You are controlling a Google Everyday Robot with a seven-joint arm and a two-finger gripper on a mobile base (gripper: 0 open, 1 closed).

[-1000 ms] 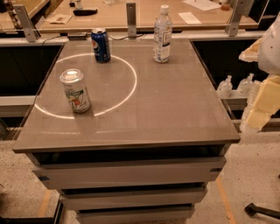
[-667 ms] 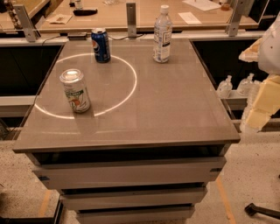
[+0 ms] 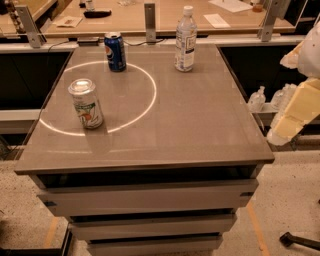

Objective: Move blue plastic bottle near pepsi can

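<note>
The blue plastic bottle (image 3: 185, 39) is clear with a white cap and a pale label. It stands upright at the far right of the grey table (image 3: 190, 130). The pepsi can (image 3: 115, 51) is dark blue with a silver top and stands upright at the far left, about a bottle's height left of the bottle. My gripper (image 3: 295, 112) shows as a cream-coloured shape at the right edge of the camera view. It is beyond the table's right side, well away from the bottle and the can, and holds nothing that I can see.
A white-silver can with green and red print (image 3: 86, 104) stands at the left on a ring of light (image 3: 150, 100). Small bottles (image 3: 257, 98) sit below the table's right edge. A wooden counter (image 3: 165, 15) with metal posts runs behind. Drawers lie under the tabletop.
</note>
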